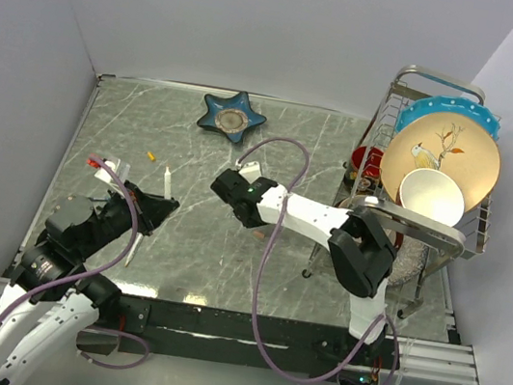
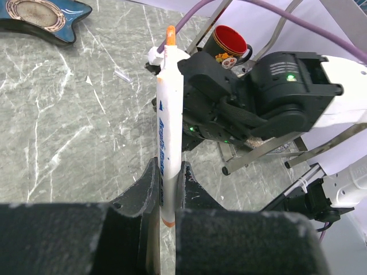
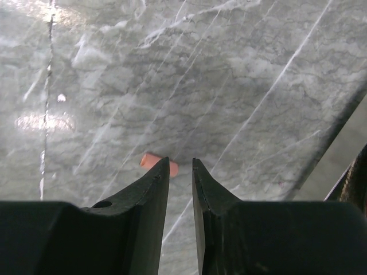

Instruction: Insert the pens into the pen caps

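Left end effector [image 2: 168, 166] clamped on a pen [image 2: 170, 114], tip forward, presumably presenting it for capping. Right end effector [image 3: 180, 163], jaws slightly apart, hangs just beside the cap [image 3: 150, 161] on the bench [image 3: 229, 86], likely to grasp it.

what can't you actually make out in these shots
- Right wrist: orange cap sits partly behind one of the fingers of the right gripper; contact unclear.
- Left wrist: pen crosses in front of the right gripper's fingertips.
- Top: yellow cap too small to show its open end.
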